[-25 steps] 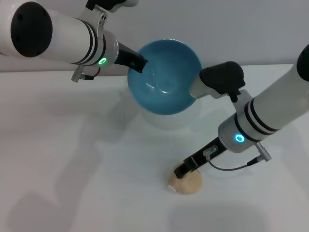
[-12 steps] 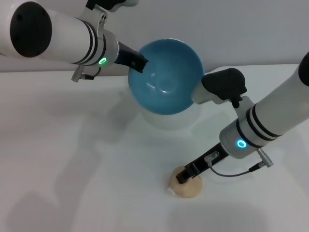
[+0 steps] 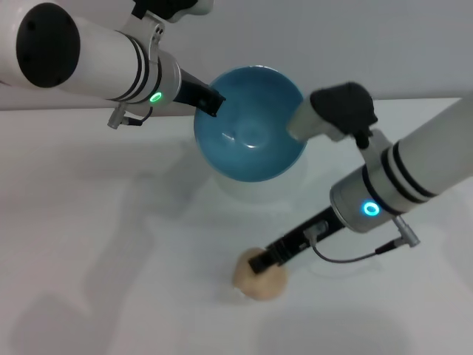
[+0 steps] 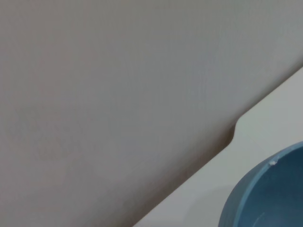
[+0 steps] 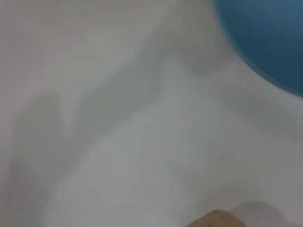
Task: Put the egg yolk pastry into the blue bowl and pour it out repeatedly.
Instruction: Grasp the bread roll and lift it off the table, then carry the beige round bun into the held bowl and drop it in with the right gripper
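The blue bowl point(image 3: 251, 133) hangs above the white table, tipped with its opening facing me, and shows nothing inside. My left gripper point(image 3: 211, 102) is shut on its left rim. A slice of the bowl point(image 4: 265, 189) shows in the left wrist view, and its rim and inside in the right wrist view. The egg yolk pastry point(image 3: 259, 279), a pale beige lump, is over the table's front, below and in front of the bowl. My right gripper point(image 3: 260, 262) reaches down from the right and grips its top. The pastry's edge point(image 5: 215, 220) peeks into the right wrist view.
The white table point(image 3: 89, 222) spreads bare to the left and front. A grey wall stands behind it. A cable loops under my right wrist point(image 3: 355, 255).
My right gripper lifted the pastry and moved left with it. The bowl in my left gripper barely shifted.
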Robot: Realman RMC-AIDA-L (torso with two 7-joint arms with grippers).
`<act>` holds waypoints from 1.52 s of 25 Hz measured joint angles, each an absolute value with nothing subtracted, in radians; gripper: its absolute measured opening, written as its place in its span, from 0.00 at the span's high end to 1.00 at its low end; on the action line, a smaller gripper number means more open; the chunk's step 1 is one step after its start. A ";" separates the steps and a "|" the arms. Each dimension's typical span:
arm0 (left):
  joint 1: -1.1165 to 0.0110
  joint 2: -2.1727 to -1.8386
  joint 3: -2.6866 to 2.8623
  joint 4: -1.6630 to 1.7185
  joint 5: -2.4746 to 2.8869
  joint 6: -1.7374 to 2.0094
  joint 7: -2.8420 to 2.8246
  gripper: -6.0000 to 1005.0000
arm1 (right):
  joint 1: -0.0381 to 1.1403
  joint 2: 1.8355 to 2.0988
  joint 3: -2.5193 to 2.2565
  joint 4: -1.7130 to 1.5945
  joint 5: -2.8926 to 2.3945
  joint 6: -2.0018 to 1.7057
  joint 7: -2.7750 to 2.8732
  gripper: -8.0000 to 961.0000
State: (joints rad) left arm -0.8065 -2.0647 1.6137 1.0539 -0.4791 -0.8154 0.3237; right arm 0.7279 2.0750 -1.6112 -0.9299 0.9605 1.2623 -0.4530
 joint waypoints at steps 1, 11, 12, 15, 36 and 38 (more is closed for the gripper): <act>-0.808 -2.064 1.614 1.054 -0.478 -0.821 0.324 0.99 | 0.714 2.074 -1.607 -0.976 0.968 1.279 -0.451 0.67; -0.824 -2.063 1.614 1.059 -0.477 -0.919 0.321 0.99 | 0.582 2.072 -1.455 -1.415 0.977 1.320 -0.450 0.78; -0.825 -2.063 1.614 1.065 -0.478 -0.930 0.320 0.99 | 0.580 2.072 -1.443 -1.420 0.977 1.317 -0.453 0.79; -0.819 -2.063 1.614 1.085 -0.477 -0.948 0.319 0.99 | 0.582 2.071 -1.419 -1.393 0.978 1.314 -0.482 0.81; -0.818 -2.063 1.624 1.096 -0.477 -0.957 0.318 0.99 | 0.609 2.066 -1.205 -1.145 1.090 1.253 -0.423 0.94; -0.818 -2.063 1.624 1.097 -0.477 -0.957 0.318 0.99 | 0.623 2.064 -1.178 -1.126 1.074 1.243 -0.349 0.95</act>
State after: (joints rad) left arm -0.8175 -2.0632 1.6245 1.0971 -0.4774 -0.9566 0.3181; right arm 0.6227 2.0635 -1.1785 -1.1258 1.0744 1.2430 -0.3494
